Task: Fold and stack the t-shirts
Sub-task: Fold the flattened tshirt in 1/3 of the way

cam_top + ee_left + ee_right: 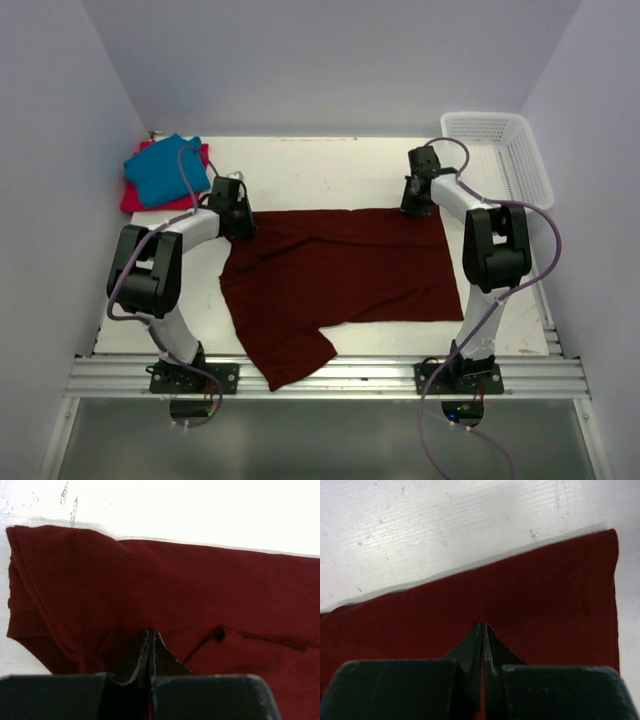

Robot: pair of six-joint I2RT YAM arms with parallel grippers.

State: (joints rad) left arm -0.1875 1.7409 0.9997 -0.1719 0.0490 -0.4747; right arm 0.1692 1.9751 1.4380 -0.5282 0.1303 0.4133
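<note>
Fingers [140,655] of the left gripper [151,632] were pressed together on my wrist feed. Their tips pinched the maroon t-shirt [165,590], and creases in the cloth ran toward the pinch. A folded sleeve edge lay just to the left of it.

On the right gripper [483,625], both fingers [470,650] were closed as well. A thin strip of maroon cloth showed between them, so I took that as a grip on the same shirt, close to its far hem and its right-hand corner.

From the overhead camera, I saw the maroon shirt spread across the middle of the worktop [320,165]. Its near left part reached past the near edge onto the metal rail. My 2 arms held it at its 2 far corners, 1 arm at each.

The teal t-shirt [165,170] sat folded on top of the red-pink t-shirt [135,197] in the far left corner of the worktop, well apart from the maroon one. The white mesh basket [520,150] stood at the far right corner, along the right edge.
</note>
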